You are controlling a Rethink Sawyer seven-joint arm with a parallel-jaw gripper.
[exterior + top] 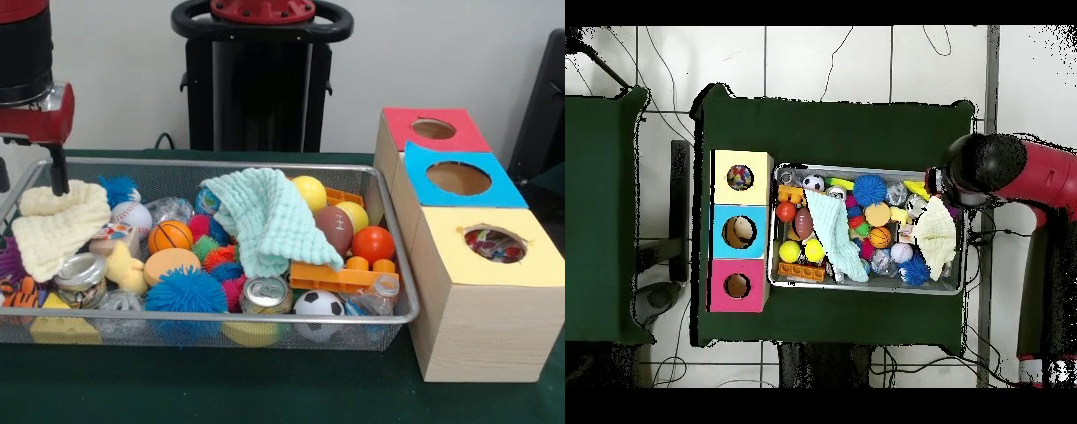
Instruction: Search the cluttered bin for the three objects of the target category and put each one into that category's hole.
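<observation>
On the green table, colourful fabric shows inside the yellow-topped hole. Behind, the wire bin holds toys. At its far left corner the pincer hangs over the cream cloth.

Tool finger state unclear; arm cut by top edge; patterned fabric in yellow hole mostly hidden.

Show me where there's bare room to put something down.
The bin is packed edge to edge, both cloths lying on toys. Bare green tabletop runs in front of the bin, up to the yellow-topped box. The overhead view shows another bare strip along the bin's other long side.
</observation>
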